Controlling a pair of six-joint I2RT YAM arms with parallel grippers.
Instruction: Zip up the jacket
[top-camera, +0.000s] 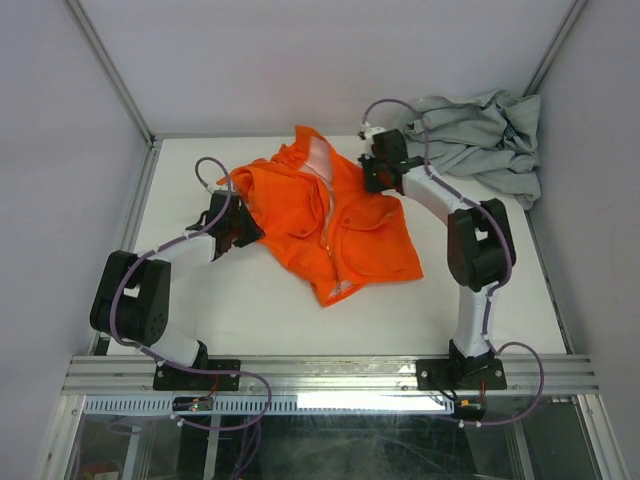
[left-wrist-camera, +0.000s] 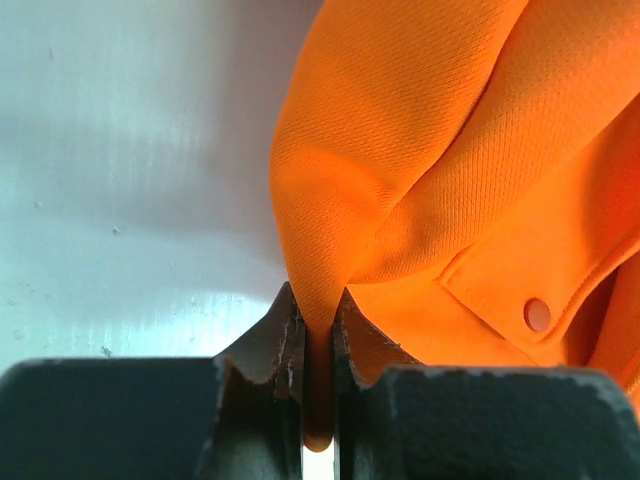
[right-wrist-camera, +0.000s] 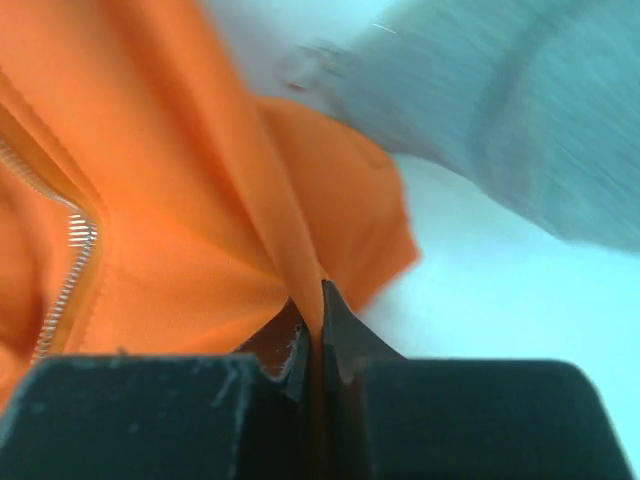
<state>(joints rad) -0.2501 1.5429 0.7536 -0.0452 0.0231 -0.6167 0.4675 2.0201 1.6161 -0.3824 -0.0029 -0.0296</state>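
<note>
The bright orange jacket (top-camera: 335, 225) lies crumpled in the middle of the white table, collar toward the back, its pale zipper line running down the front. My left gripper (top-camera: 240, 228) is shut on a fold of the jacket's left edge; in the left wrist view orange fabric (left-wrist-camera: 400, 150) is pinched between the fingers (left-wrist-camera: 282, 330), with a snap button (left-wrist-camera: 538, 314) to the right. My right gripper (top-camera: 373, 180) is shut on a fold at the jacket's upper right edge (right-wrist-camera: 330, 210); zipper teeth (right-wrist-camera: 75, 250) show at the left of the right wrist view.
A light grey garment (top-camera: 480, 140) is heaped at the back right corner, just behind my right arm; it also shows blurred in the right wrist view (right-wrist-camera: 520, 110). White walls enclose the table on three sides. A metal rail (top-camera: 330, 372) runs along the near edge.
</note>
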